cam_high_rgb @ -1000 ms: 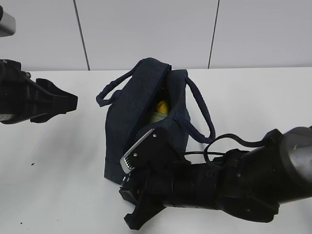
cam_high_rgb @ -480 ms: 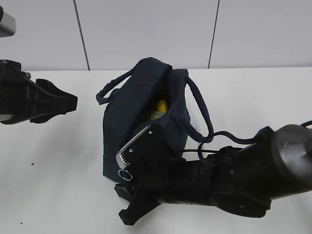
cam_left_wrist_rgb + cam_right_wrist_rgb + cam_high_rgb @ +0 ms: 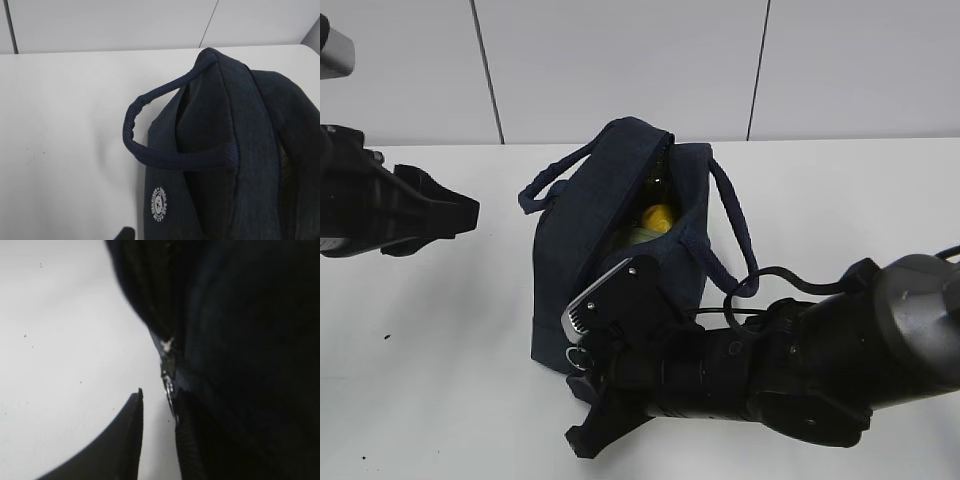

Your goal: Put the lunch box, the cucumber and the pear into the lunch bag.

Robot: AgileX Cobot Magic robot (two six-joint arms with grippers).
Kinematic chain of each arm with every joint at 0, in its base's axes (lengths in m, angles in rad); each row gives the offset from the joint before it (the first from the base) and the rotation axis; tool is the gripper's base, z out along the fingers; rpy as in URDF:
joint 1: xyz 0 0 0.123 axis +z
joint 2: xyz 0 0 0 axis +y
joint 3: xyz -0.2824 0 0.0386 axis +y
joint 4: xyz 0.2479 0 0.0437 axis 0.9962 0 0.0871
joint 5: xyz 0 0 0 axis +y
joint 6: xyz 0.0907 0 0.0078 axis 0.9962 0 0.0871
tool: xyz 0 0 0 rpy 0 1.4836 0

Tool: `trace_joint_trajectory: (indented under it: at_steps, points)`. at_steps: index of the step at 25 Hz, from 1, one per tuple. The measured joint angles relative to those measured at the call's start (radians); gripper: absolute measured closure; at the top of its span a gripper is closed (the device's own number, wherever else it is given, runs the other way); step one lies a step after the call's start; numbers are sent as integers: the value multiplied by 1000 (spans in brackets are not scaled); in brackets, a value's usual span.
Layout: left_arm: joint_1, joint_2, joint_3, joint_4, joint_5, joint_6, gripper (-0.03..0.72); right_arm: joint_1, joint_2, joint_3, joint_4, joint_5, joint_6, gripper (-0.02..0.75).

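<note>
The navy lunch bag (image 3: 580, 250) stands mid-table with its top open; it also fills the right of the left wrist view (image 3: 225, 150). Inside it I see the yellow pear (image 3: 657, 217), the pale green lid of the lunch box (image 3: 642, 238) below it, and a dark green bit of cucumber (image 3: 658, 178) behind. My right gripper (image 3: 582, 375) is at the bag's near bottom end, jaws slightly apart around the metal ring pull (image 3: 578, 357). In the right wrist view the zipper pull (image 3: 167, 372) lies against the right finger, and table shows between the fingers. My left gripper (image 3: 470, 210) hovers left of the bag, empty.
The white table (image 3: 430, 340) extends to the left of the bag and meets a white panelled wall (image 3: 620, 60) behind it. The bag's loop handles (image 3: 735, 225) hang to either side. A black cable (image 3: 770, 285) loops over my right arm.
My right gripper has shifted slightly left and farther back along the bag's near end, and the ring pull now shows. The bag's mouth shows more of the pear. The left arm has not moved.
</note>
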Motion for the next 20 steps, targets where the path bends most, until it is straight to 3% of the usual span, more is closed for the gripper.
trace_joint_trajectory:
  at_steps: [13, 18, 20]
  points:
    - [0, 0, 0, 1, 10, 0, 432, 0, 0, -2, 33, -32, 2, 556]
    - [0, 0, 0, 1, 16, 0, 432, 0, 0, -2, 66, -32, 2, 726]
    - [0, 0, 0, 1, 17, 0, 432, 0, 0, -2, 71, -32, 2, 732]
